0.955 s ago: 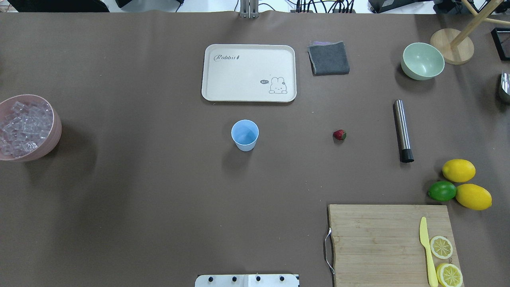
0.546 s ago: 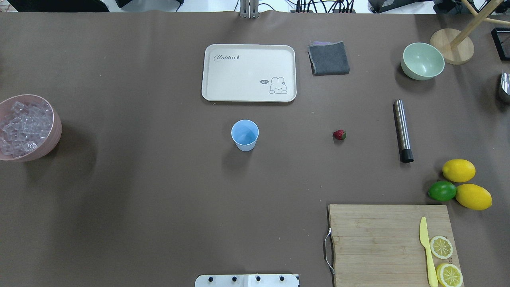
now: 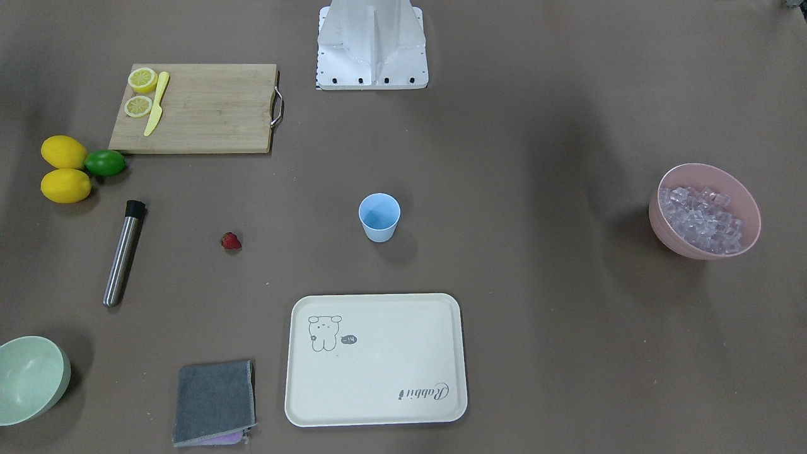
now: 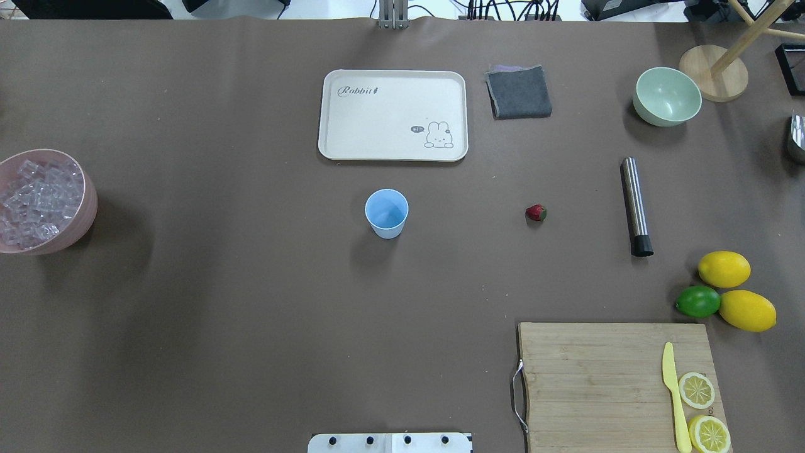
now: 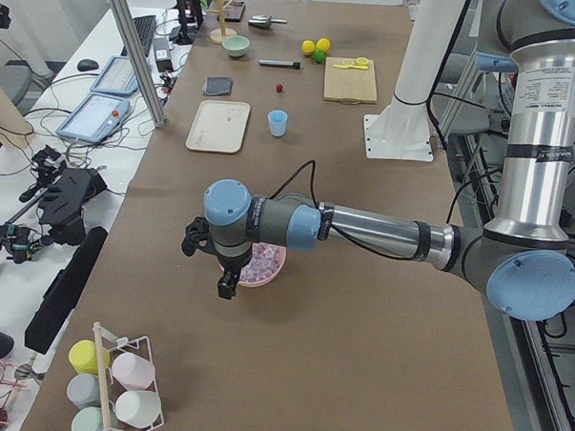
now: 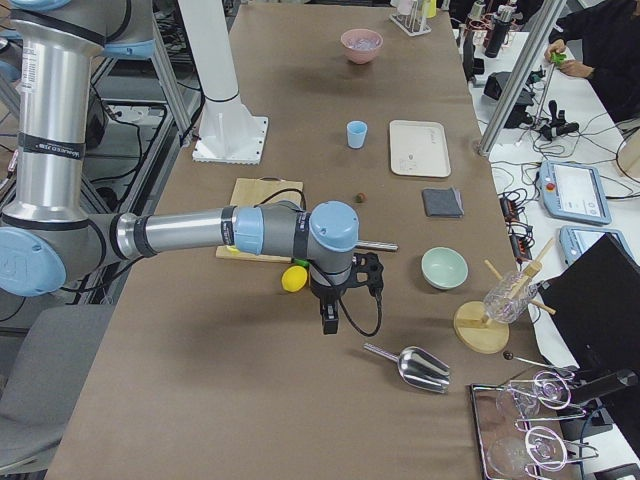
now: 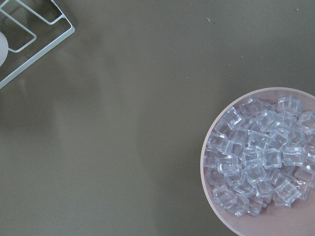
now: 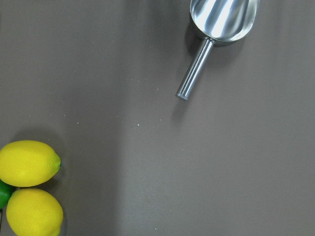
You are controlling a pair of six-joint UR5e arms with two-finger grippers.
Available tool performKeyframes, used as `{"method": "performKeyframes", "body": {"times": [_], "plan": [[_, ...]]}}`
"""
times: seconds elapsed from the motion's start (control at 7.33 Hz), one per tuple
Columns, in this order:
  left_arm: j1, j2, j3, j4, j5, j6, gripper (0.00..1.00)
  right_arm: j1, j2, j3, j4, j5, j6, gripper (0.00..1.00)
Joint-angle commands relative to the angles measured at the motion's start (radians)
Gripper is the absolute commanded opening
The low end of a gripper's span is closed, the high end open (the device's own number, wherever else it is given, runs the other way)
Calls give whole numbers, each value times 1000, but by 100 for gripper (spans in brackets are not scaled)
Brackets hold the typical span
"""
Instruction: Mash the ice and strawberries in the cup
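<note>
Seen from overhead, the light-blue cup (image 4: 386, 213) stands upright at mid-table. From it, the strawberry (image 4: 536, 213) lies at 3 o'clock, well apart, between the cup and a steel rod (image 4: 636, 204) with a black tip. The ice (image 4: 34, 201) fills a pink bowl (image 4: 90, 211) far out at 9 o'clock. A cream tray (image 4: 393, 114) sits near the cup at 12 o'clock. A grey cloth (image 4: 519, 92) and a green bowl (image 4: 666, 95) lie toward 1 and 2 o'clock. Two lemons (image 4: 724, 268), a lime (image 4: 697, 302) and a cutting board (image 4: 597, 377) lie around 4 o'clock.

The left gripper (image 5: 226, 285) hangs at the pink bowl's near rim. The right gripper (image 6: 330, 322) hangs between the lemons and a metal scoop (image 6: 420, 368). I cannot tell how wide either claw stands.
</note>
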Motion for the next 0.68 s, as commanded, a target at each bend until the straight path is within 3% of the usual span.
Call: {"method": "performKeyframes", "body": {"times": [0.0, 0.55], "plan": [[12, 26, -2, -51, -1, -2, 98, -1, -1, 1, 0, 0, 0, 100], [20, 24, -2, -62, -9, -6, 98, 0, -3, 1, 4, -2, 0, 100]]}}
